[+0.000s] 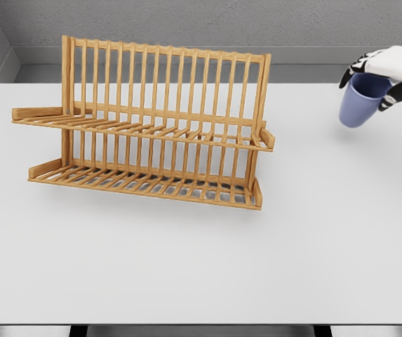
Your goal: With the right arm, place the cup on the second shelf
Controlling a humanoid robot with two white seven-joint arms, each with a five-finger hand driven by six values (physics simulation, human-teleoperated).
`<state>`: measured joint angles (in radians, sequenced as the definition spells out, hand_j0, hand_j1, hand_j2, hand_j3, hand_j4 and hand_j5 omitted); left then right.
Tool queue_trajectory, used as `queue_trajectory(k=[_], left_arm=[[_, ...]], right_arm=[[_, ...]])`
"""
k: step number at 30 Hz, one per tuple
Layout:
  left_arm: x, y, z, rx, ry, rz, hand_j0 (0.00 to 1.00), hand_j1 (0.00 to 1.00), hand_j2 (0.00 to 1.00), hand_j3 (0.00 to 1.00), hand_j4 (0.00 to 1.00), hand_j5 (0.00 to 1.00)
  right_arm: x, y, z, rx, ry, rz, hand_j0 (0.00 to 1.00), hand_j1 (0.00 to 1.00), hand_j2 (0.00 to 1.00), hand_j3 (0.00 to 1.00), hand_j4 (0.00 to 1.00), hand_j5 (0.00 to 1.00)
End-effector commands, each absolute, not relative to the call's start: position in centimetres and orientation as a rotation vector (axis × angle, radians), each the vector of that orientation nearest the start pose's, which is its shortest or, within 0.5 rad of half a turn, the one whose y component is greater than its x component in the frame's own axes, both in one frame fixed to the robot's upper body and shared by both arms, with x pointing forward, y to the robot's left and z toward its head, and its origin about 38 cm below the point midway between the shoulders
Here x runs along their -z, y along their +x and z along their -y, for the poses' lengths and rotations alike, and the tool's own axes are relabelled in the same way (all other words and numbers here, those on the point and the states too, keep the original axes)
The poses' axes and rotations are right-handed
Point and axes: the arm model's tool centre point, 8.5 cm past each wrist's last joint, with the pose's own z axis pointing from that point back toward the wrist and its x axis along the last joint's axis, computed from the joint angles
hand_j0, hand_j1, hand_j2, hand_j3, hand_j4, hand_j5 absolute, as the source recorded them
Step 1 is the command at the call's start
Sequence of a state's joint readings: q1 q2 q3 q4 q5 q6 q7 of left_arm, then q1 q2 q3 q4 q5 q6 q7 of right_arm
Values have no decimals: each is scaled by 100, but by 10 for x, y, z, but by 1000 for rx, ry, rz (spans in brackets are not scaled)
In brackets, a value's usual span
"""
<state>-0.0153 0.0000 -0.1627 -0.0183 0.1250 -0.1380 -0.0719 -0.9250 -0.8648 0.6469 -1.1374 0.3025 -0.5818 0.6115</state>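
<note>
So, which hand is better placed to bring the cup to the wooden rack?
The right. The right hand already grasps the blue-purple plastic cup, held right of the slatted wooden two-shelf rack. The left arm is out of view.

We count one wooden rack [144, 130] with two slatted shelves, standing toward the table's [186, 274] far left corner. We count one blue cup [362, 102], above the far right edge. We see one hand [386, 70], and one table carrying it all.
</note>
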Motion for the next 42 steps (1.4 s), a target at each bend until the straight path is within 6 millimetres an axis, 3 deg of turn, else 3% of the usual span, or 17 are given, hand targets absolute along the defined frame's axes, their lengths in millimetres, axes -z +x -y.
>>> queue_trajectory(k=[1,10,17,27,42], left_arm=[[261,30,-264,50,10,168,100,100,100,100,100,100],[261,30,-264,52,10,168,100,100,100,100,100,100],[261,30,-264,52,10,168,100,100,100,100,100,100],[261,30,-264,52,10,168,100,100,100,100,100,100],[261,30,-264,52,10,168,100,100,100,100,100,100]], right_arm=[[-306,488,388,-1910,-609,1321,65,65,65,65,65,65],[-329,477,381,-1957,-659,1362,65,65,65,65,65,65],[-335,474,378,-1965,-671,1383,65,65,65,65,65,65],[-347,459,337,-2084,-665,1467,65,65,65,65,65,65],[-357,439,302,-2192,-659,1545,65,65,65,65,65,65]])
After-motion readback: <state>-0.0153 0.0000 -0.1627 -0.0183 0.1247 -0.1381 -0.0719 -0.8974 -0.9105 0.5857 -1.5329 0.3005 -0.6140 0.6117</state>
